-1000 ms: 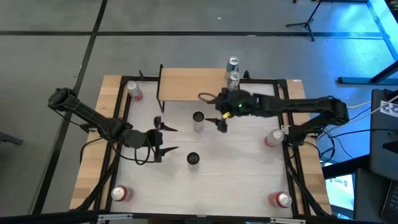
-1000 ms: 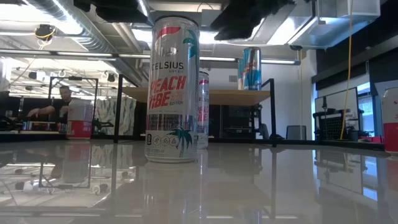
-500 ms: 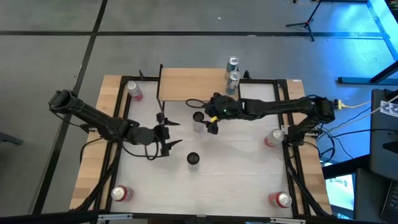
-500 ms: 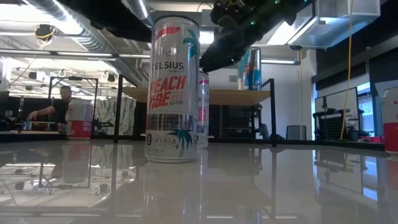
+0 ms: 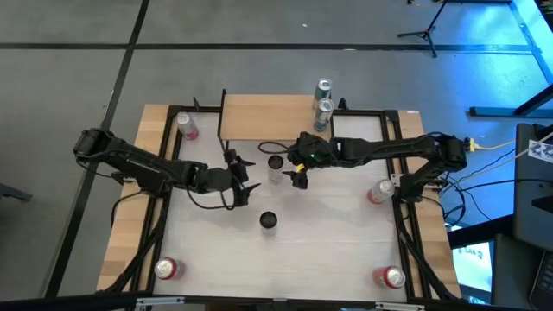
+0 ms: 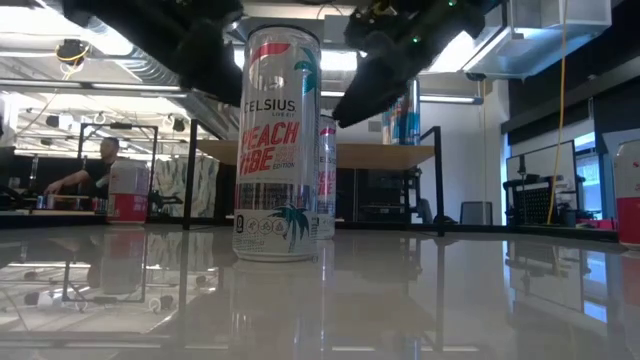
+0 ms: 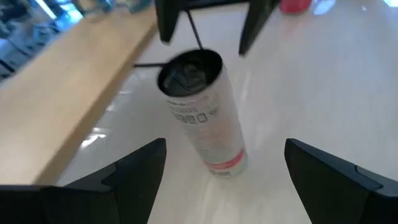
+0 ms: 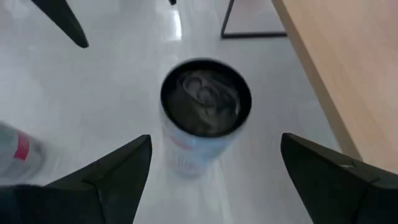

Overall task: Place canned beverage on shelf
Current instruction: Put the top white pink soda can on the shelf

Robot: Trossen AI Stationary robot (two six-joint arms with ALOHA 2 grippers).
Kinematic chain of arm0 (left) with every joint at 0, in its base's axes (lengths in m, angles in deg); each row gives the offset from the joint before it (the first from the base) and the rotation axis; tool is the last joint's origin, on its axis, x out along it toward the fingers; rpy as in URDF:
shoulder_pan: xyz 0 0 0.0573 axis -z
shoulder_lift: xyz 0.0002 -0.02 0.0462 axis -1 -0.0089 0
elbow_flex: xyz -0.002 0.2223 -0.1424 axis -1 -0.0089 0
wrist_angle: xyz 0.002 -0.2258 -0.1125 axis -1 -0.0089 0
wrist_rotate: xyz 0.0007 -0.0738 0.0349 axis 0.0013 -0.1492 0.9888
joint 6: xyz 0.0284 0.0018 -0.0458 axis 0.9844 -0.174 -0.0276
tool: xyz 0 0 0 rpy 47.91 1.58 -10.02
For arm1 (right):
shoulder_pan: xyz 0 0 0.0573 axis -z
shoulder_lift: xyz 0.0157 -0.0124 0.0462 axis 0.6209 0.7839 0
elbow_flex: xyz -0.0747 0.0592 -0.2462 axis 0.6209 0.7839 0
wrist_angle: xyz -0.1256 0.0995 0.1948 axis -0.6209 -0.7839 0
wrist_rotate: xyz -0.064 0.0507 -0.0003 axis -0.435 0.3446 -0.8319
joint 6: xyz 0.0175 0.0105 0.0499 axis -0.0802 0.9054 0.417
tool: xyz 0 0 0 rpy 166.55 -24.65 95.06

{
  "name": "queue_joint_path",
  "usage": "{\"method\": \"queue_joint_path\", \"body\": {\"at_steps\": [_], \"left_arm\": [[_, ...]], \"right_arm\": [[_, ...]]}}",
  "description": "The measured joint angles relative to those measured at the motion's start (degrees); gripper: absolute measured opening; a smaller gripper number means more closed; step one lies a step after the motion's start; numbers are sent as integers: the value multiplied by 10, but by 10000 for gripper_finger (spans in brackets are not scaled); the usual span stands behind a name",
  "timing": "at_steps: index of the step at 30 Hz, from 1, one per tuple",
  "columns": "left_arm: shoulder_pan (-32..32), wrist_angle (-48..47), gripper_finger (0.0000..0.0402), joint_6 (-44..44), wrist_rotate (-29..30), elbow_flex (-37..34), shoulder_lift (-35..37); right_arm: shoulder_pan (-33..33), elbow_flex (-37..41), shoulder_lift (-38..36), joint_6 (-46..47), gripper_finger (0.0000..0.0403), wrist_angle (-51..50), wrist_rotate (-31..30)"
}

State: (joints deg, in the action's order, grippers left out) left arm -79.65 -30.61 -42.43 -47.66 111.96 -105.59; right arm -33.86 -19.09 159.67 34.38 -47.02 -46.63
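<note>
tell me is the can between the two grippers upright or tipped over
Upright: the can stands on its base on the table, its dark top facing up.

Both arms are dark, slender, multi-joint links with black cables looping alongside. Left pincer (image 5: pixel 243 177): two tapered, pointed black fingers (image 7: pixel 130 180). Right pincer (image 5: pixel 292 166): same black tapered fingers (image 8: pixel 106 177); small green and yellow lights on the wrist behind it.
</note>
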Motion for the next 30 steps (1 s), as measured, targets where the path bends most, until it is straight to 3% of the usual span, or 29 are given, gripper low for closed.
{"method": "queue_joint_path", "body": {"at_steps": [5, 9, 18, 30], "left_arm": [[-17, 3, 318, -13, -77, 0, -19], [-29, 11, 318, -16, -123, 0, -40], [-68, 37, 318, -15, -123, 0, -76], [-100, 93, 318, -14, -123, 0, -132]], "right_arm": [[-23, 0, -6, 11, 353, -69, -2], [-43, 8, 16, 10, 353, -66, -42], [-41, 82, 50, -12, 353, 37, -172], [-41, 104, 57, -53, 353, 171, -178]]}}
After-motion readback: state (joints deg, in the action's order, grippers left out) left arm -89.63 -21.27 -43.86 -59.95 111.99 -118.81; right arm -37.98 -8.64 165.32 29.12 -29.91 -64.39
